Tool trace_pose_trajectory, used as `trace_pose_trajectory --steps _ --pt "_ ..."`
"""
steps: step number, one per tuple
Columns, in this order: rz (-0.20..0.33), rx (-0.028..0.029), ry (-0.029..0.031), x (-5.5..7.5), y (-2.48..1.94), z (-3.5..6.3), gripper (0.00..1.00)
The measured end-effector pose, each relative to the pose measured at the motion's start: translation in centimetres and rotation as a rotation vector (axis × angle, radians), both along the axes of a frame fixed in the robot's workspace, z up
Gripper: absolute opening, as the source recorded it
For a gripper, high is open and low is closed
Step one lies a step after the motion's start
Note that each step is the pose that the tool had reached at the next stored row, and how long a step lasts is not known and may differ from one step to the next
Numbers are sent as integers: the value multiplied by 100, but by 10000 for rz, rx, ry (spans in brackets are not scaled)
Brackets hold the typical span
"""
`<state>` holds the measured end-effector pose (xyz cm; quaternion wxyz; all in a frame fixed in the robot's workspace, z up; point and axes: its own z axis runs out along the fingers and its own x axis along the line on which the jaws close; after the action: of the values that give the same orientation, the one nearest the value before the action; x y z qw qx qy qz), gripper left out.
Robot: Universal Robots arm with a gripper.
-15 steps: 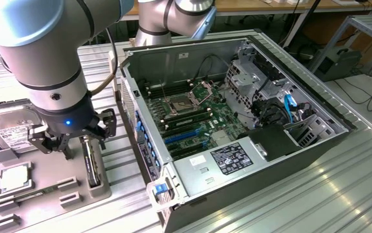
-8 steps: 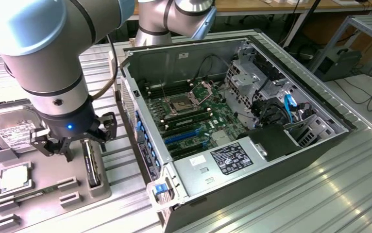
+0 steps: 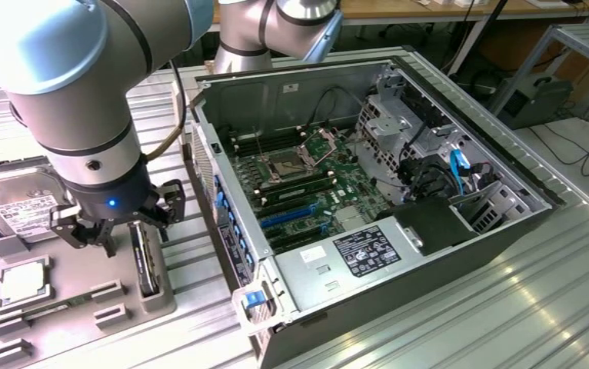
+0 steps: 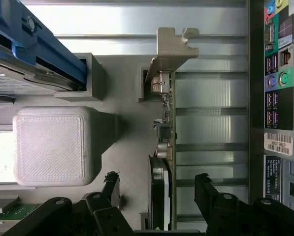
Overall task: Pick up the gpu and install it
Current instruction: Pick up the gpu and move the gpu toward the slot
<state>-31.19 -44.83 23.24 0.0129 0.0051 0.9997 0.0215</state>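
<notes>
The end effector (image 3: 118, 227) is spread wide, gripping nothing; the gpu (image 4: 169, 142) stands edge-on just below its gap; long axis lies across the closing direction.

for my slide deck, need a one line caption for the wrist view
Open gripper framing the gpu, which stands on edge in its grey holder beside the computer case.

Bright, even light; glare streaks the ribbed metal table (image 3: 546, 296) (shadows soft, faint).
</notes>
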Motion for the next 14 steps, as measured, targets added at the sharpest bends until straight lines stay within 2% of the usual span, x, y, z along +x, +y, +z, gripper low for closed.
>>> trace_pose_trajectory --steps 14 --pt "0 -3 2 0 22 -106 72"
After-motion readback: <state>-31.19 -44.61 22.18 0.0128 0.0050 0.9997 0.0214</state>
